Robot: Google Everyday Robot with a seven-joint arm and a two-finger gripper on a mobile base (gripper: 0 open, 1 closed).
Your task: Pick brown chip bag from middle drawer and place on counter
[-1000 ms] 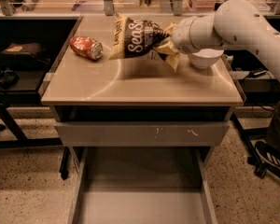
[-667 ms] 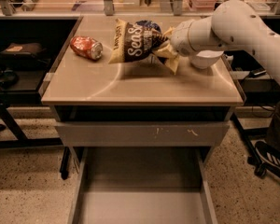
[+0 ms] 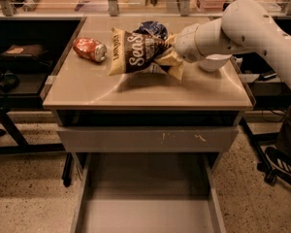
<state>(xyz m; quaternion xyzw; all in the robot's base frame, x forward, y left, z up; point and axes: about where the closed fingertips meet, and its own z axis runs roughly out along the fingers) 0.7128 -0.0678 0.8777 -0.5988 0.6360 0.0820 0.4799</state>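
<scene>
The brown chip bag (image 3: 136, 52), with white "Sea Salt" lettering and cream-yellow edges, lies on its side just over the beige counter (image 3: 150, 89), casting a shadow under it. My gripper (image 3: 171, 53) reaches in from the right on the white arm and is opening at the bag's crumpled right end. The middle drawer (image 3: 145, 203) stands pulled out at the bottom, and its grey floor is bare.
A crushed red-orange can (image 3: 89, 49) lies on the counter left of the bag. A small dark blue bag (image 3: 153, 29) sits behind it. A white bowl (image 3: 214, 62) is under my arm. A scuffed grey drawer front (image 3: 145, 139) is shut below the counter. Dark shelving stands at both sides.
My gripper has carried the brown chip bag slightly left and lower toward the counter top. The can, blue bag and drawer have not moved.
</scene>
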